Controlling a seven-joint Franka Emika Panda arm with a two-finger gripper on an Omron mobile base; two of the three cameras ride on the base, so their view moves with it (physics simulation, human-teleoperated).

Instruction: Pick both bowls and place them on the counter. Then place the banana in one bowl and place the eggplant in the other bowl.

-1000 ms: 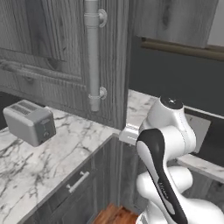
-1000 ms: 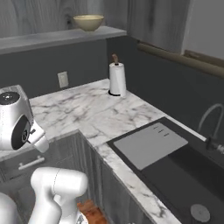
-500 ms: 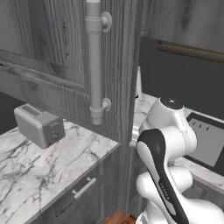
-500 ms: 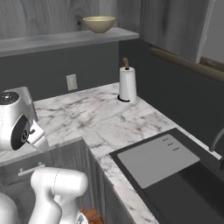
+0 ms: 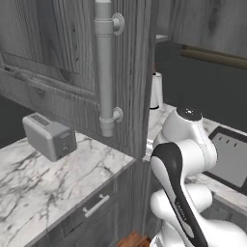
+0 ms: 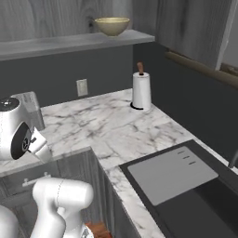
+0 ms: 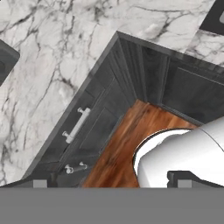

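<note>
While one bowl (image 6: 112,25) sits on the high shelf (image 6: 69,42) above the worktop (image 6: 102,128), the end effector, spread wide and empty, must next reach up to it.

No readable text, labels or numbers anywhere.

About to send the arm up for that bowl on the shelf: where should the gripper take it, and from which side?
Take the bowl by its near rim, coming in from the front, one finger inside and one outside. It sits upright near the shelf front edge and looks too wide to span. The headroom above it is out of frame, so a top-down approach is uncertain.
</note>
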